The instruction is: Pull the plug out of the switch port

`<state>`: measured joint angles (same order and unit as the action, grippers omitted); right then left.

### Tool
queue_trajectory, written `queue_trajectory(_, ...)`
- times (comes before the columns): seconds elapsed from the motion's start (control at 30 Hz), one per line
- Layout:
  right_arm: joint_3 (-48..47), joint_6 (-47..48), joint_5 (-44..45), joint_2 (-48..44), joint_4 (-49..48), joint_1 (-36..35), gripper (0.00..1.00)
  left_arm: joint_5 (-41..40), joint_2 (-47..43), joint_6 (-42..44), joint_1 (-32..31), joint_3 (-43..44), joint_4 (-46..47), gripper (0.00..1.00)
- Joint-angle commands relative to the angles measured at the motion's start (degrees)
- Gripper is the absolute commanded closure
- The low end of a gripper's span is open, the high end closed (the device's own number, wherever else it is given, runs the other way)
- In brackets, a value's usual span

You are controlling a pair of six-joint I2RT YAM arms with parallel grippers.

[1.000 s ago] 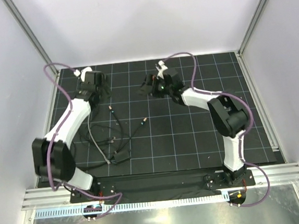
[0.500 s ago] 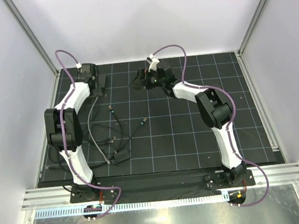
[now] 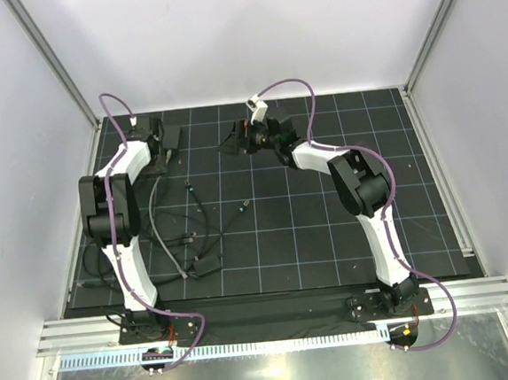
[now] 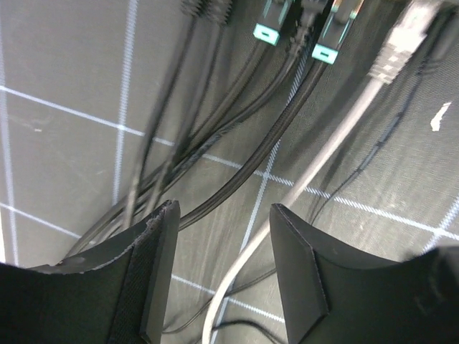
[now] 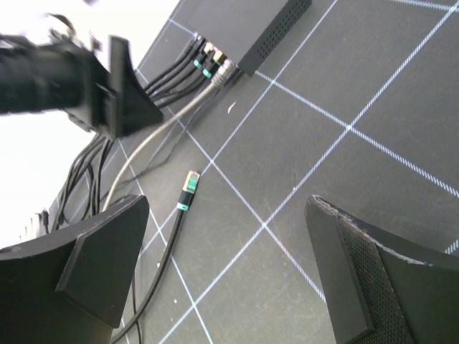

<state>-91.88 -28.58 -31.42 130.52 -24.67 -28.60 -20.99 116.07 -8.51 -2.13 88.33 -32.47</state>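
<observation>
From where I stand, the switch (image 3: 173,144) sits at the far-left corner of the mat (image 3: 329,237), with the left gripper (image 4: 222,211) just beside it. The right gripper (image 5: 228,204) is well apart, with the switch off at its 9 o'clock, so the left arm is plainly the nearer.

Through the left wrist camera the plugs (image 4: 269,30) lie ahead at 12 to 1 o'clock, and the grey plug (image 4: 398,43) more toward 1 to 2. Each plug's long axis runs roughly 1 to 7 o'clock, nose pointing away into the switch, with the cables trailing back. I'd say any pull must follow that line toward 7.

Which plug is meant I can't tell.

The left jaws stand partly open around nothing; the grey cable (image 4: 315,172) merely passes below the gap. The right jaws gape wide and hold nothing.
</observation>
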Motion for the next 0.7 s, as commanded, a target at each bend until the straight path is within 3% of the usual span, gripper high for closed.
queue_trajectory(0.0,-0.6,-2.2,1.8,-0.1,-4.9,-0.3,0.00,0.9,2.9,-0.1,0.6,2.8,-1.4,0.43)
queue_trajectory(0.17,-5.7,-2.2,16.0,0.0,6.7,-2.3,0.00,0.8,4.9,-1.2,0.7,3.0,-2.6,0.52)
queue_trajectory(0.33,-8.0,0.4,12.8,0.5,12.1,-2.8,0.00,0.3,4.7,-3.2,0.7,1.4,-2.9,0.67)
queue_trajectory(0.47,-10.5,-1.2,12.4,1.1,14.7,-2.7,0.00,1.6,4.3,-4.8,0.7,1.0,-4.2,0.95)
queue_trajectory(0.53,-11.6,-2.1,10.2,2.2,14.4,-2.8,0.00,1.9,3.6,-5.7,0.7,-0.4,-4.7,1.00)
queue_trajectory(0.67,-14.2,-3.9,7.7,4.4,14.0,-3.0,0.04,4.0,0.8,-8.3,0.7,-4.6,-5.0,1.00)
